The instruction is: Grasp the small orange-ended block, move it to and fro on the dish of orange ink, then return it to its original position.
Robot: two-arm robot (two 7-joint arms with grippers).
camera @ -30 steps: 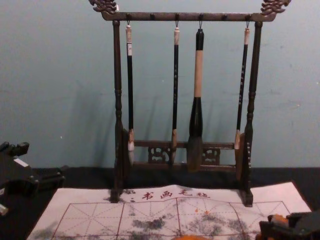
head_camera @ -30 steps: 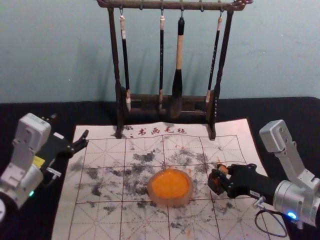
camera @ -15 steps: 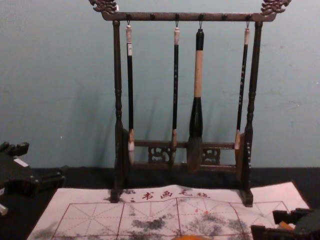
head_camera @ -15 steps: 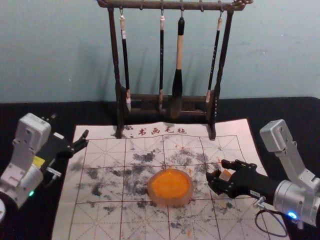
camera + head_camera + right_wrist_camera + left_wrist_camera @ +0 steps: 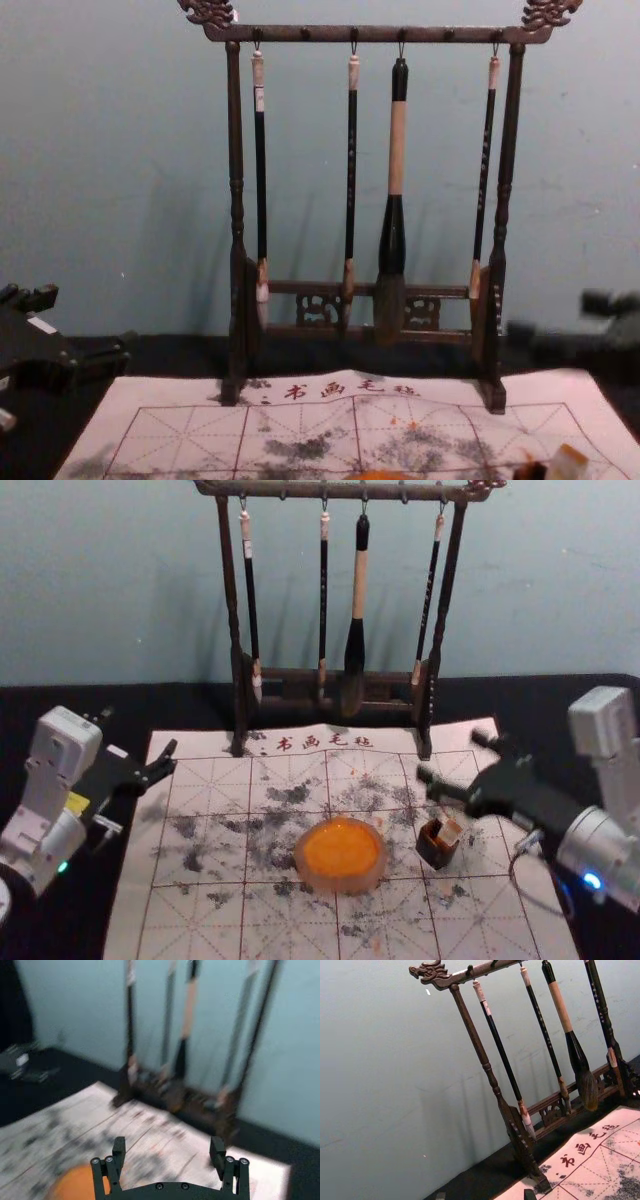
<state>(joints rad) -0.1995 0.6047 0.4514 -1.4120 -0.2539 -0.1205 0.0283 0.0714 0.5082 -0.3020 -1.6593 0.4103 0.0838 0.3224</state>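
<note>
My right gripper [image 5: 452,763] hangs above and behind the dark box [image 5: 436,851], open and empty. In the right wrist view the right gripper [image 5: 168,1152] has its two fingers wide apart with nothing between them. A small pale block [image 5: 449,832] leans in the box's opening; in the chest view the block [image 5: 568,464] stands tilted at the lower right. The round dish of orange ink [image 5: 341,849] lies on the mat just left of the box. My left gripper [image 5: 161,763] is parked open over the mat's left edge.
Behind the dish stands a dark wooden rack [image 5: 335,676] with several hanging brushes, such as the large brush [image 5: 357,610]. The ink-stained calligraphy mat [image 5: 215,920] spreads across the black table [image 5: 60,910].
My right gripper has opened, let go of the block and risen away from the box, up and back. The box and block are now uncovered. The left arm has stayed still.
</note>
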